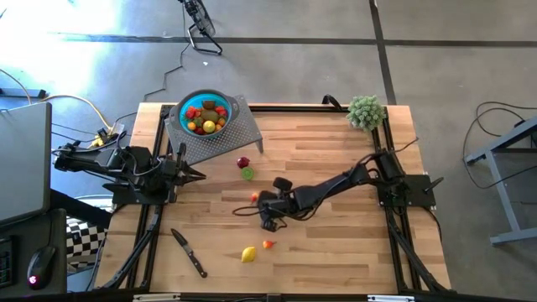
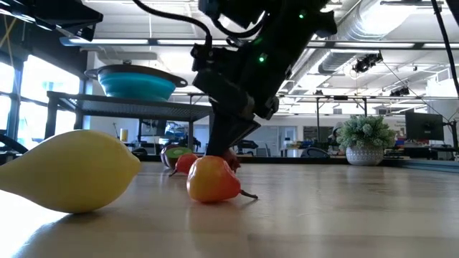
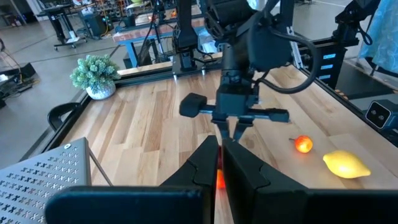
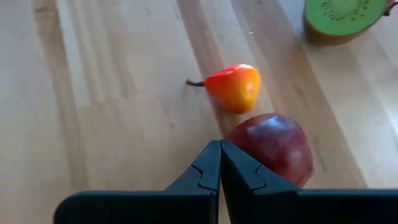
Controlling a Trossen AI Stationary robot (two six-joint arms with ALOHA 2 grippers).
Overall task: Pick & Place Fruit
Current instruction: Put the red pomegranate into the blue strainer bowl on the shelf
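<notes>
My right tool (image 4: pixel 219 163) hangs closed and empty, tips beside a red fruit (image 4: pixel 273 146), probably misaligned; left tool (image 3: pixel 219 168) waits closed near the bowl (image 1: pixel 204 115).

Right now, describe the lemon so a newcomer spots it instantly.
On the wooden table, find the black-handled knife near the edge opposite the teal bowl. The lemon lies beside it, toward the right arm's side. It is all yellow with pointed ends; the smaller neighbouring fruit is red-orange.

no readable text, labels or signs
</notes>
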